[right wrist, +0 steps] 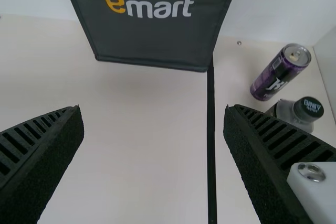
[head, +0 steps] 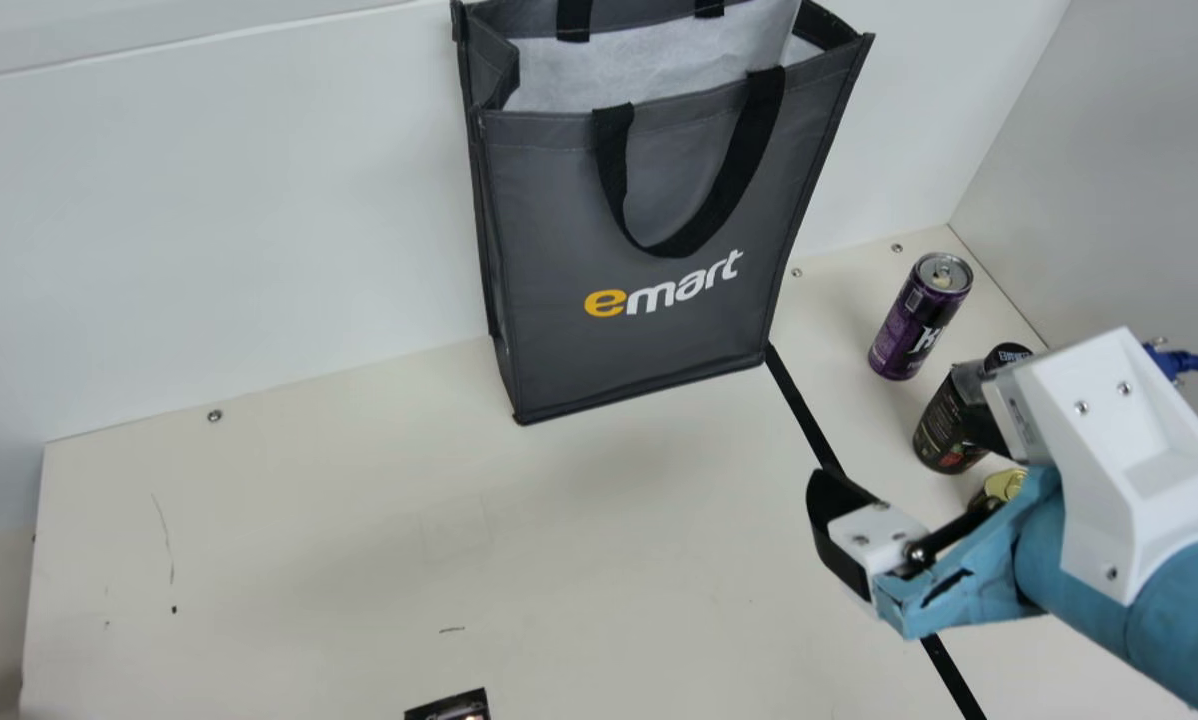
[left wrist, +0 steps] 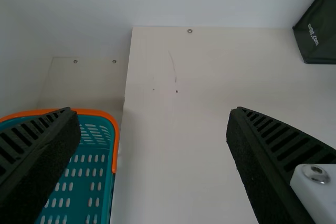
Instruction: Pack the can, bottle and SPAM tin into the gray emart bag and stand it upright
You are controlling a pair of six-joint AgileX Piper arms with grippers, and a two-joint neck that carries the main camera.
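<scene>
Cream table [head: 359, 520], teal basket [left wrist: 116, 142] beside; right hand [head: 896, 440] partly hides bottle [head: 941, 428], tin [head: 1005, 484].

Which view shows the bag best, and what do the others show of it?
The main view, since it takes in the bag from open mouth to base, with its front handle. The right wrist view shows the lower front, the left wrist view a bottom corner.

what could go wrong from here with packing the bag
The can and bottle stand close together, so the right gripper might knock one while going for the other. The gray bag is tall and narrow, so something lowered in could catch its rim and perhaps tip it.
</scene>
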